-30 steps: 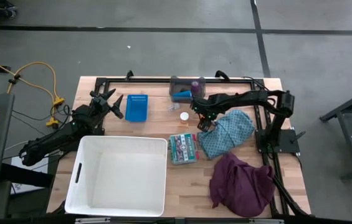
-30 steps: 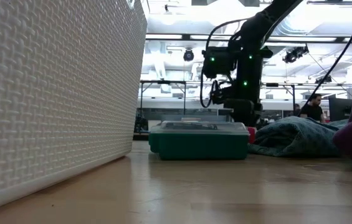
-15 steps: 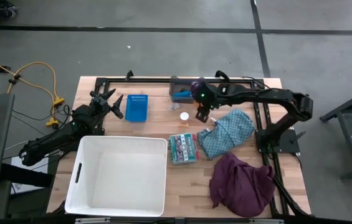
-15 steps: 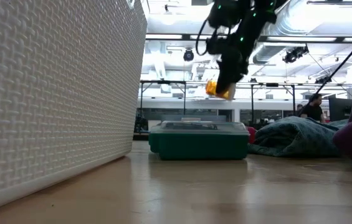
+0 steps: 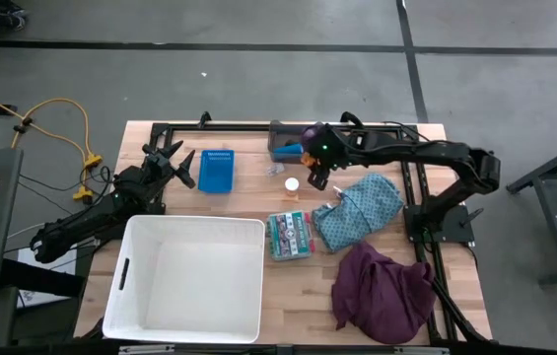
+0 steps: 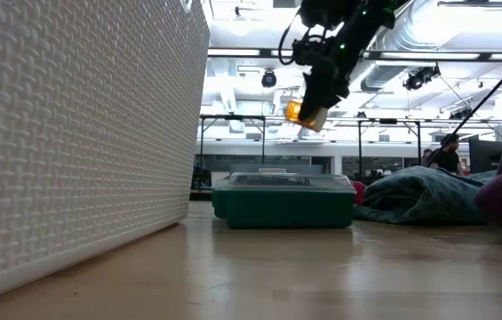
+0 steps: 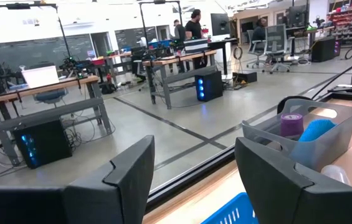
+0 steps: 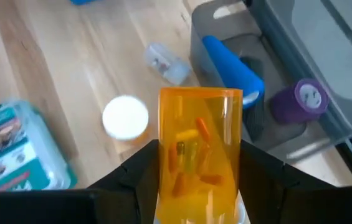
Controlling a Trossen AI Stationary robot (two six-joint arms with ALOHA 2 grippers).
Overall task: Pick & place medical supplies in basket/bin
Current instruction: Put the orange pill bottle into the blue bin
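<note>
My right gripper [image 5: 314, 179] hangs above the table's far middle, shut on an orange bottle [image 8: 199, 146] with pills inside. A second orange bottle, seen by its white cap [image 8: 125, 116], stands upright on the wood below it. The blue roll [image 8: 232, 70] and the purple roll [image 8: 300, 99] lie in a grey bin [image 5: 290, 143] at the far edge. On the table's right side the teal patterned cloth [image 5: 362, 207] and the maroon cloth [image 5: 382, 291] lie crumpled. Far left, my left gripper [image 5: 181, 158] waits open and level. My right gripper pinches the orange bottle between its two fingers, on the side walls [image 8: 163, 163] nearer its white-capped end. The fingers [image 8: 260, 171] slant down from the right. The bottle hangs tilted and lifted clear [image 6: 304, 114], well above the green box.
A large white basket [image 5: 120, 281] fills the near left. A small blue basket [image 5: 215, 170] sits at the far left, a green lidded box [image 5: 290, 235] in the middle, a small clear item [image 8: 166, 64] near the grey bin. Black frame rails run along the far and right edges.
My right gripper has risen from the tabletop beside the teal cloth, tipping from straight down to a slant and shifting slightly toward the far edge. The orange bottle has come up with it and now hangs clear of the table.
</note>
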